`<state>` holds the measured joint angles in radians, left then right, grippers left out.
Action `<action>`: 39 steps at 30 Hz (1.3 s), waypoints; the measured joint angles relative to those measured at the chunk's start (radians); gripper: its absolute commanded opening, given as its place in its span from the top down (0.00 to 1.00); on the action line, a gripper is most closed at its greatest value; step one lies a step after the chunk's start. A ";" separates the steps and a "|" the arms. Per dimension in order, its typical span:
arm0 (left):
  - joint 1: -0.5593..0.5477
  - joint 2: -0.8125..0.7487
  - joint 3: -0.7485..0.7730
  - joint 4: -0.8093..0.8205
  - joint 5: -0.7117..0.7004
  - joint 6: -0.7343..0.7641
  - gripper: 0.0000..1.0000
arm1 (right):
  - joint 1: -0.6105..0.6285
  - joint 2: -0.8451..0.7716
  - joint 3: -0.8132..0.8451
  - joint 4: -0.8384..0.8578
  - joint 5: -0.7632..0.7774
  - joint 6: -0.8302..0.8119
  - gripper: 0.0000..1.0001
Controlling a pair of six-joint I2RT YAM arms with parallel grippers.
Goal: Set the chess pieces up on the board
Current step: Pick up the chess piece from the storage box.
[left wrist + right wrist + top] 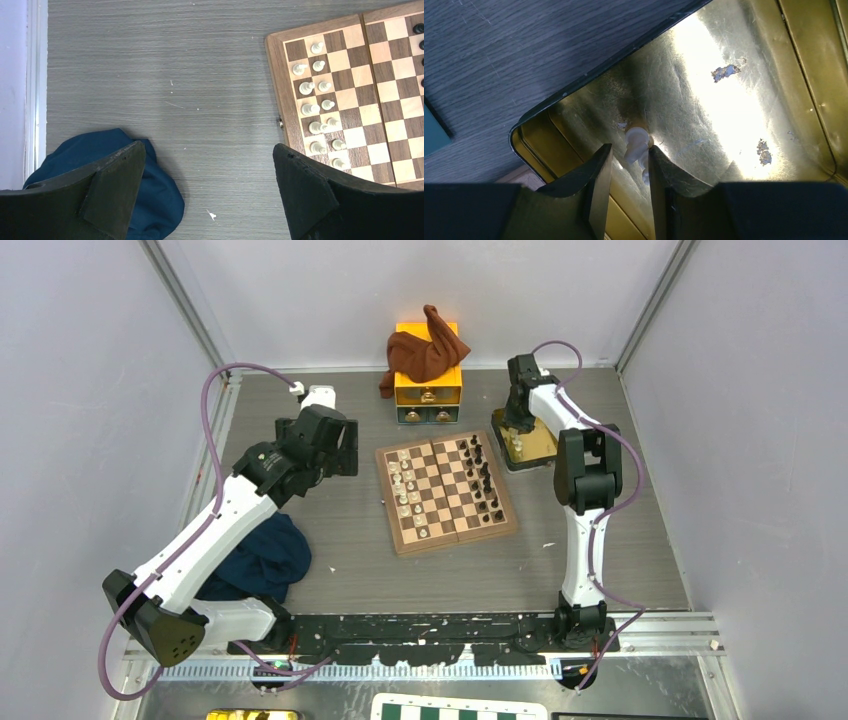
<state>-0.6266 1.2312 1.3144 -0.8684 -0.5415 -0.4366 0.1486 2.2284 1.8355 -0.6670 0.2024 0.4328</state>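
right hand (pixel 629 150) is down in the scratched gold metal tin (pixel 749 100) just right of the square wooden chessboard (pixel 285 85), fingers (pixel 596 172) narrow around a cream-white chess piece (pixel 636 142), not clamped. left hand (pixel 208 150) hangs spread wide over the grey table (pixel 175 75), left of the board.

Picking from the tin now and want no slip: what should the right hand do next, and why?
Probably close the right hand on the white piece before lifting: it straddles the piece in the gold tin, with a gap showing on one side.
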 measured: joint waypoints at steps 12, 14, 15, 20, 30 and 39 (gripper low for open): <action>0.000 0.000 0.000 -0.002 0.000 0.001 0.01 | -0.007 0.002 -0.029 0.015 -0.003 0.011 0.81; 0.000 0.000 0.000 -0.003 0.000 0.001 0.01 | -0.008 0.002 -0.029 0.016 -0.002 0.011 0.83; 0.000 0.000 0.000 -0.003 0.000 0.001 0.01 | -0.009 0.002 -0.029 0.017 -0.002 0.011 0.84; 0.000 -0.001 -0.003 -0.004 -0.001 0.002 0.01 | -0.010 0.002 -0.029 0.017 -0.002 0.011 0.91; 0.000 -0.001 -0.010 -0.004 -0.001 0.003 0.01 | -0.013 0.002 -0.028 0.016 0.010 -0.002 0.94; 0.000 -0.009 -0.016 -0.004 -0.001 0.003 0.01 | -0.015 0.000 0.013 -0.003 0.040 -0.036 0.95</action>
<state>-0.6262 1.2224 1.2980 -0.8726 -0.5423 -0.4339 0.1333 2.2280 1.8481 -0.6701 0.2420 0.3969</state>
